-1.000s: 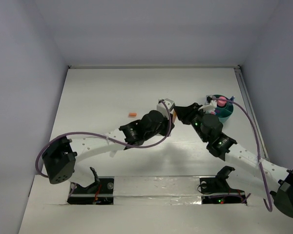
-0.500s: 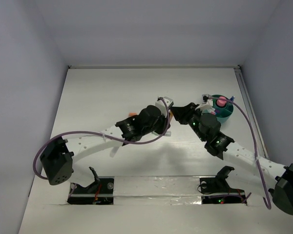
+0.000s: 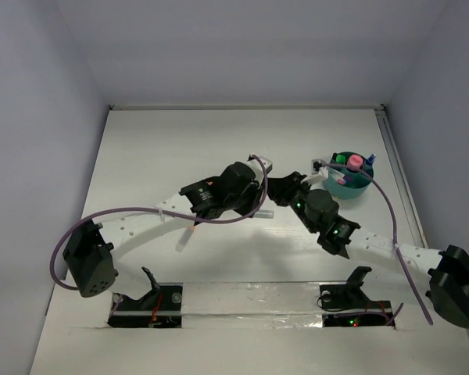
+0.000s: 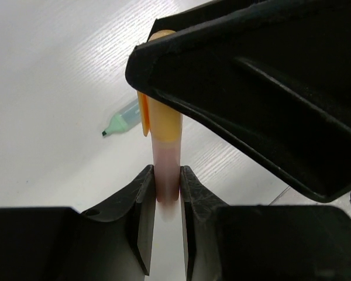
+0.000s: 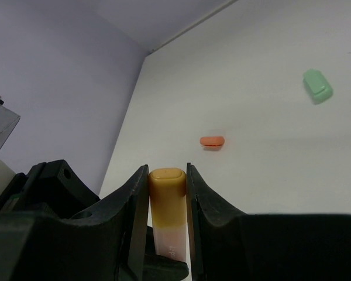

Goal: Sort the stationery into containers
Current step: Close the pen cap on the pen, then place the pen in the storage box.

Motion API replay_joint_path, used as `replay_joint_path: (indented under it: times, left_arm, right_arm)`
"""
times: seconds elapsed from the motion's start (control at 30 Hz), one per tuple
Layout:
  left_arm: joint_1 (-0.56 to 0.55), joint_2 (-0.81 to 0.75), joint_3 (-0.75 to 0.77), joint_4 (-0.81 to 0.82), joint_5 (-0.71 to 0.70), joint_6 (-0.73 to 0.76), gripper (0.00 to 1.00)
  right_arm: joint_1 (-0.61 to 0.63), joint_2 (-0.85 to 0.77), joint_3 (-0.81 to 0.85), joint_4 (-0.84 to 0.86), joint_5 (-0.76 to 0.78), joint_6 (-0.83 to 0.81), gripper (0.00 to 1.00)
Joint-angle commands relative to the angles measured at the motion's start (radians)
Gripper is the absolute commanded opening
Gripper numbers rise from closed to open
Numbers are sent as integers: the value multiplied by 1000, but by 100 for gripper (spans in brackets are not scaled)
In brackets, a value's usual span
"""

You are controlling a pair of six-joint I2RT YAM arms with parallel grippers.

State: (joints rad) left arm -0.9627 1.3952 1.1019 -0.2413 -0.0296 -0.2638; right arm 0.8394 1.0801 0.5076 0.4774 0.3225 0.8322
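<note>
1. At the top view's upper right stands the teal tub point(image 3: 352, 192) on the white table point(image 3: 156, 156), a pink-capped tube point(image 3: 354, 164) inside it.
2. Loose on the table lie a pale-green marker point(image 4: 121, 124), a small orange cap point(image 5: 212, 141) and a green cap point(image 5: 317, 85).
3. Left of the teal tub and clear of it, the left gripper point(image 4: 167, 175) is clamped on the pinkish barrel of a marker point(image 4: 162, 126).
4. The right gripper point(image 5: 167, 175) pinches that marker's orange end, its black body blocking the upper right of the left wrist view.
</note>
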Motion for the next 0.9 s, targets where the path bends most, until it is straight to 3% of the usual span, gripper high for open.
replay_joint_path:
  times: [0.0, 0.1, 0.33, 0.47, 0.5, 0.6, 0.7, 0.87]
  left_arm:
    - [76, -88, 240, 683, -147, 23, 0]
    - [76, -117, 204, 691, -132, 8, 0]
    - [58, -182, -54, 721, -63, -89, 0]
    - [48, -229, -186, 743, -12, -132, 28]
    - [38, -239, -207, 750, -7, -147, 43]
    - [27, -280, -292, 764, 5, -164, 68]
    - [18, -331, -342, 758, 4, -172, 81]
    - [18, -438, -404, 728, -7, -170, 86]
  right_arm:
    - [162, 63, -104, -361, -278, 54, 0]
    - [162, -18, -106, -405, -186, 64, 0]
    - [152, -111, 25, -552, 114, 70, 0]
    - [65, -95, 138, -543, 213, 10, 0]
    - [38, -91, 175, -533, 219, 2, 0]
    - [-74, -62, 229, -488, 202, -31, 0]
    - [-141, -16, 331, -488, 236, -79, 0]
    - [-220, 12, 457, -496, 247, -133, 0]
